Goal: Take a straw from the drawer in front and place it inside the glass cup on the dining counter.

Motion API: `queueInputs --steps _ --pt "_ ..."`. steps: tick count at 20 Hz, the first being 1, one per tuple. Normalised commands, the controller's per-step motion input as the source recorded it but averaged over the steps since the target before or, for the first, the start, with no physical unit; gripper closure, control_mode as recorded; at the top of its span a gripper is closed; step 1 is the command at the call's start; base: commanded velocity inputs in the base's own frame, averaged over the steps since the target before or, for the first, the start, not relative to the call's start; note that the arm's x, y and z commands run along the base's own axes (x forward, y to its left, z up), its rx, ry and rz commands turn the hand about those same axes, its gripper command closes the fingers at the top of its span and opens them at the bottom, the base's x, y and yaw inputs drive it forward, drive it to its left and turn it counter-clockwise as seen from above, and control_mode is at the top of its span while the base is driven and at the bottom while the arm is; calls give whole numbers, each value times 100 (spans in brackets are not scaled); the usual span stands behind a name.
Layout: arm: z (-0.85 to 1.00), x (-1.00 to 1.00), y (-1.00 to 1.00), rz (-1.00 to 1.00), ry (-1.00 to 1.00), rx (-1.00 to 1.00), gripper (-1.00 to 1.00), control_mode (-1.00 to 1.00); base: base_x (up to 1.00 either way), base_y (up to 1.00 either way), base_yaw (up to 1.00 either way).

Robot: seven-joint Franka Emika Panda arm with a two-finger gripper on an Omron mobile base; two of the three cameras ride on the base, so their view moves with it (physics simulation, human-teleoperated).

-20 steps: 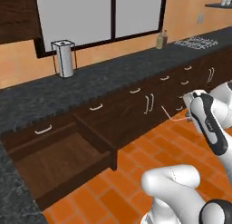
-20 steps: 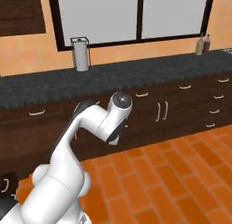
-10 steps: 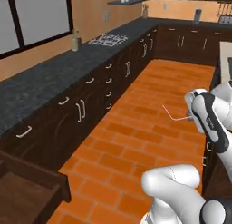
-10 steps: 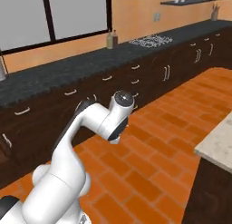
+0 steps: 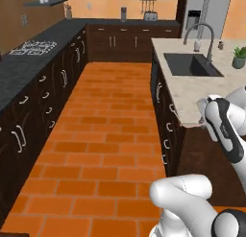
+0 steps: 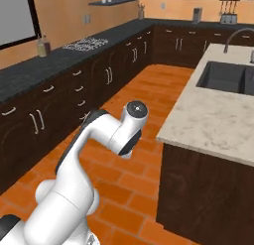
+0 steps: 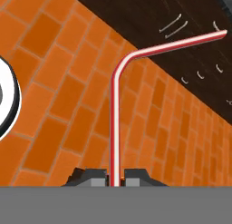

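hand view: my gripper point(image 7: 115, 178) is closed on the straw point(image 7: 115, 119), its 2 dark fingertips point(image 7: 93, 177) pressing the lower end from either side. the striped stem runs straight away from the fingertips, then bends at the elbow so the short tip angles off toward dark cabinet fronts point(image 7: 190, 46) beyond an orange brick floor point(image 7: 54, 109).

left base view: my arm rises at the near right, the wrist lying over the near edge of the dining counter point(image 5: 192, 94). the beige slab carries a dark sink point(image 5: 191, 65) with a curved faucet point(image 5: 197, 34); a small potted plant point(image 5: 239, 56) stands at its far right. i cannot pick out the straw here.

right base view: my arm bends over the brick floor point(image 6: 149, 90), left of the dining counter point(image 6: 218, 115). a black granite counter point(image 6: 64, 58) runs along the left wall, bearing a stovetop point(image 6: 87, 41) and a bottle point(image 6: 42, 46).
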Motion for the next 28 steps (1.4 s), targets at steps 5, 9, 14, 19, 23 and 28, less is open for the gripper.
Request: queueInputs --steps 5,9,14,19,23,28 --pt "0 0 0 0 0 0 100 100 0 -75 -44" --pt "0 0 0 0 0 0 100 100 0 -96 -33" --pt "0 0 0 0 0 0 100 100 0 -100 -26" --pt "0 0 0 0 0 0 100 100 3 -100 -21" --pt "0 0 0 0 0 0 100 100 2 -100 -18" --pt "0 0 0 0 0 0 100 100 10 -100 -15"
